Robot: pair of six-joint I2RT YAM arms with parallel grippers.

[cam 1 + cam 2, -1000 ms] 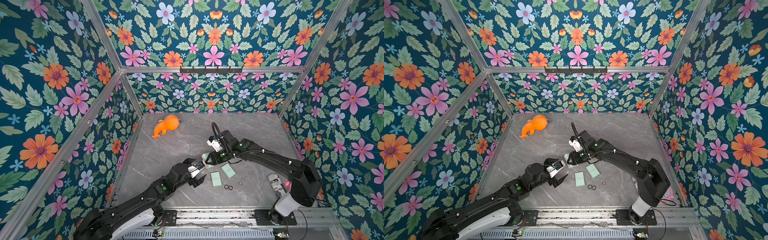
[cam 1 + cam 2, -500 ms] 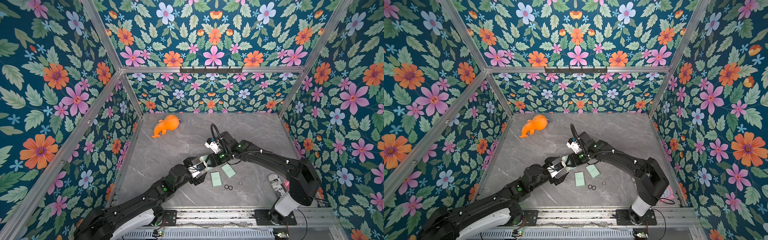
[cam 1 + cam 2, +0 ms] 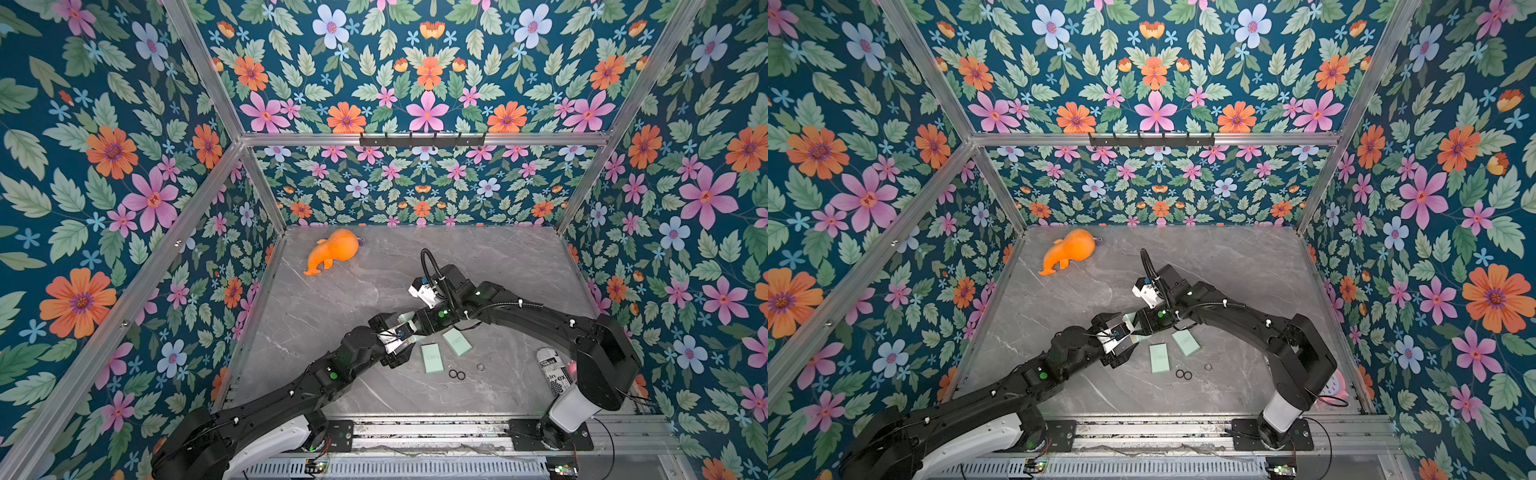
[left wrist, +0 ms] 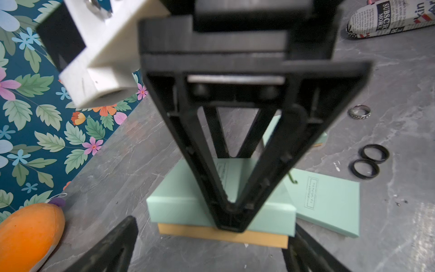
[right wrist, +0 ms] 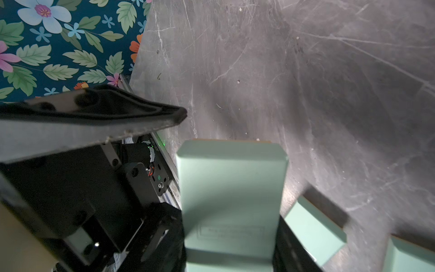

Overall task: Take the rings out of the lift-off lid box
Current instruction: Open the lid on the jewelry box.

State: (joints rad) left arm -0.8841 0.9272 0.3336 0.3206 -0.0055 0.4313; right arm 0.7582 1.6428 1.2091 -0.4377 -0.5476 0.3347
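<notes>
3 rings point(image 4: 370, 161) are lying on table point(image 4: 400, 70), well apart from both jaws; more prob. hiding in lidded mint box point(image 5: 230, 188). It's sitting clamped in right jaws; left jaws are gaping wide beside. Rings: light, stiff, slippery, so pinch across band.

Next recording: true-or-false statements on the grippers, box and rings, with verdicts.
1. The right gripper holds a mint-green box. True.
2. The left gripper is shut on that box. False: its fingers stand wide apart beside it.
3. Two black rings lie side by side on the table. True.
4. The silvery ring sits inside a box. False: it lies on the bare table, apart from the black rings.
</notes>
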